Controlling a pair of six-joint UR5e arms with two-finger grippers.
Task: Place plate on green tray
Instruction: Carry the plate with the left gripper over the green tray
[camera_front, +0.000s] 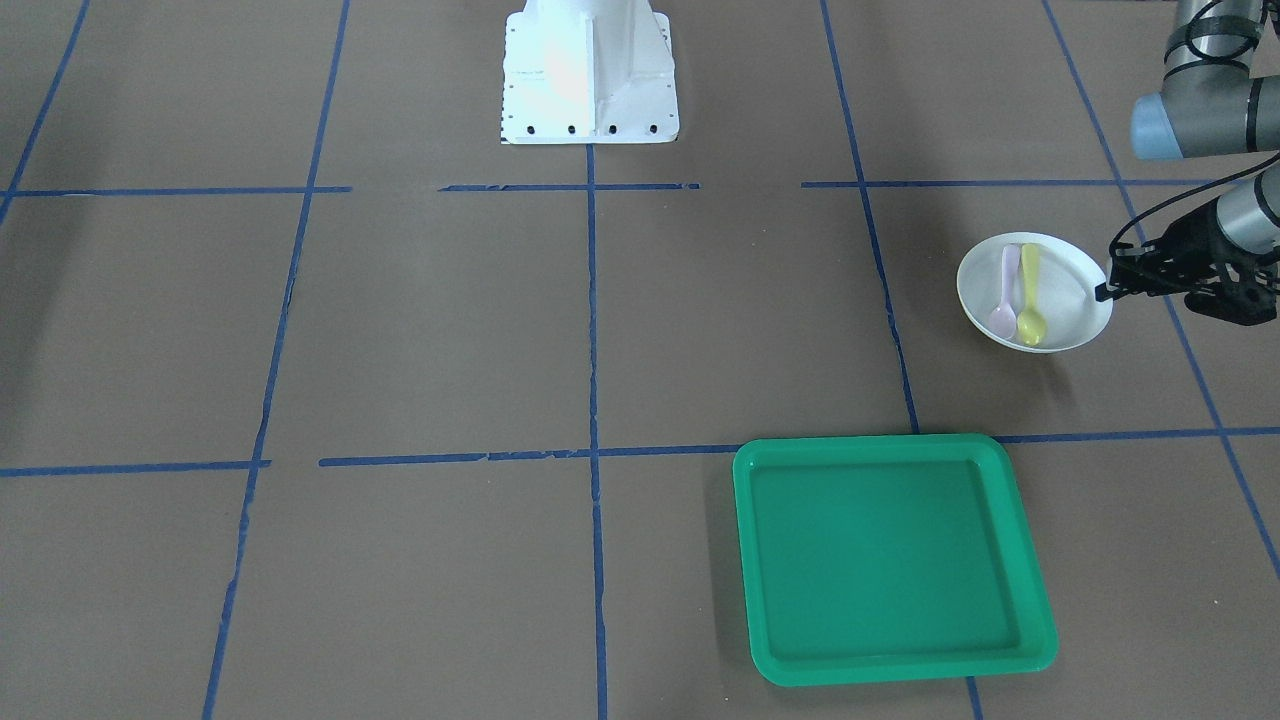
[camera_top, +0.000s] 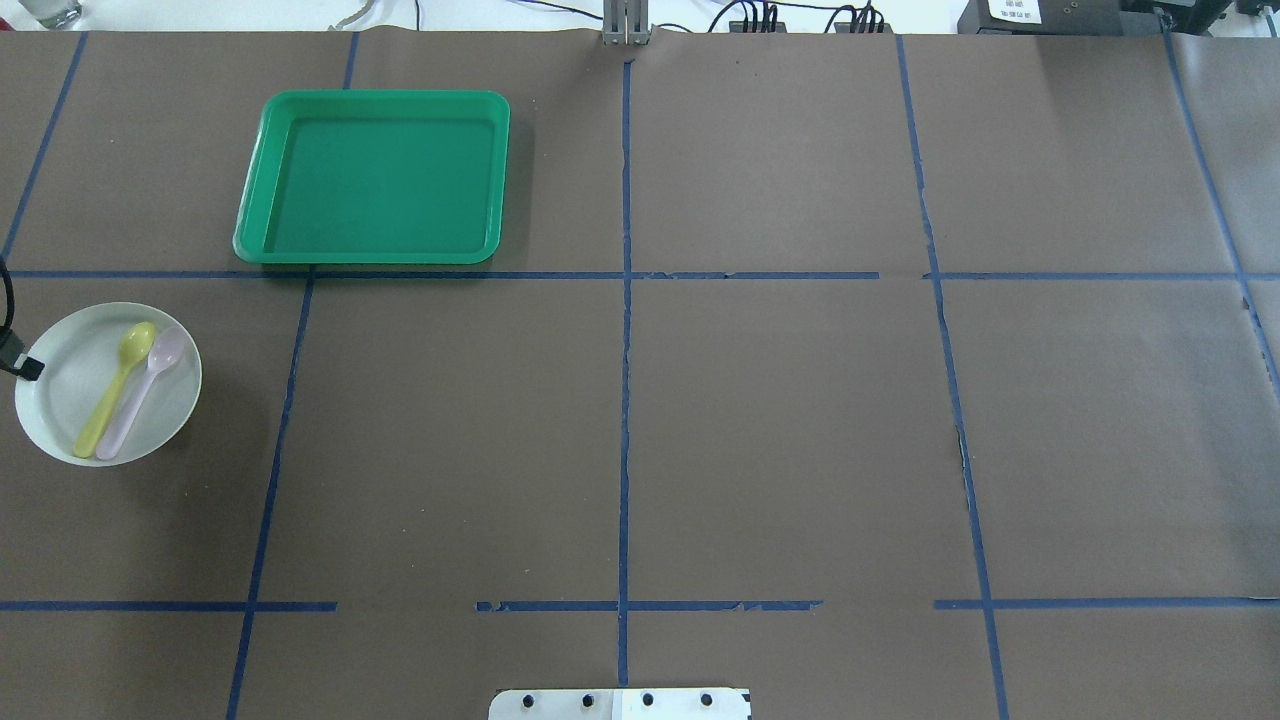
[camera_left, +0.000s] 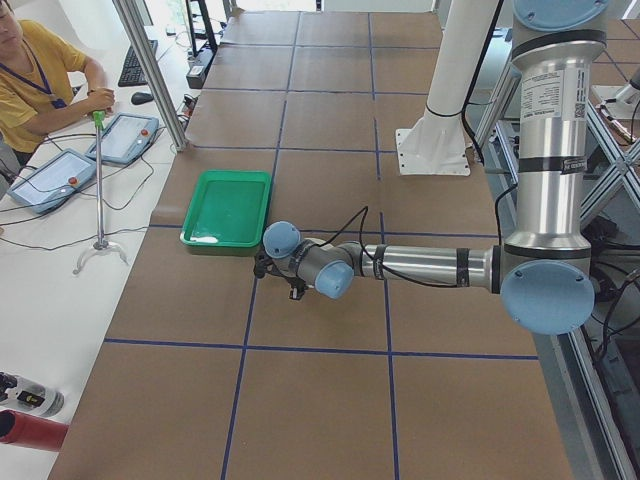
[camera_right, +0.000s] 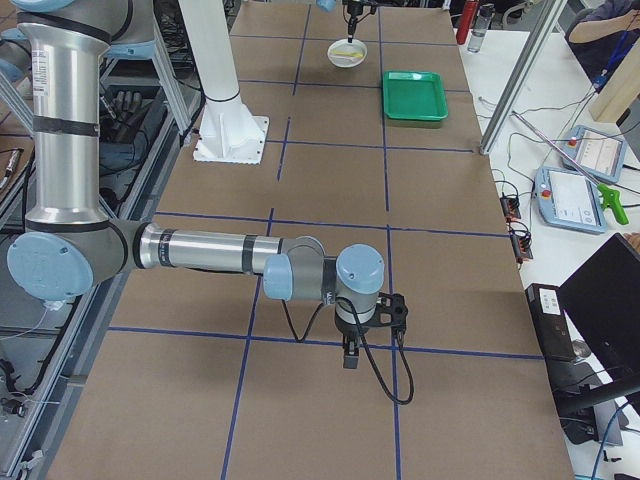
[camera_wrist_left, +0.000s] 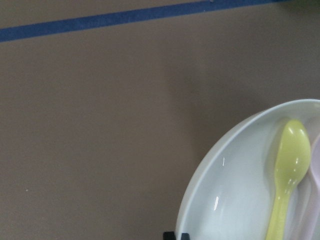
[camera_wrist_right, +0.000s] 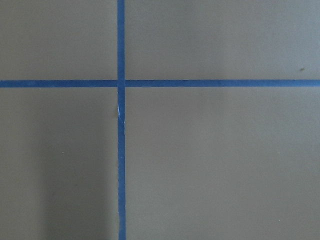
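The white plate (camera_front: 1070, 300) sits at my left end of the table and holds a yellow spoon (camera_front: 1030, 295) and a pink spoon (camera_front: 1006, 292). It also shows in the overhead view (camera_top: 70, 385) and the left wrist view (camera_wrist_left: 235, 200). My left gripper (camera_front: 1103, 292) is at the plate's outer rim, its fingertips (camera_wrist_left: 176, 235) close together on the rim, shut on it. I cannot tell whether the plate is lifted. The green tray (camera_front: 890, 560) lies empty beyond the plate, towards the operators' side (camera_top: 375, 175). My right gripper (camera_right: 350, 358) hangs over bare table far away; it is open.
The white robot base (camera_front: 590, 75) stands at the table's middle near edge. Blue tape lines grid the brown table cover. An operator (camera_left: 35, 75) and tablets (camera_left: 125, 137) are at a side table beyond the tray.
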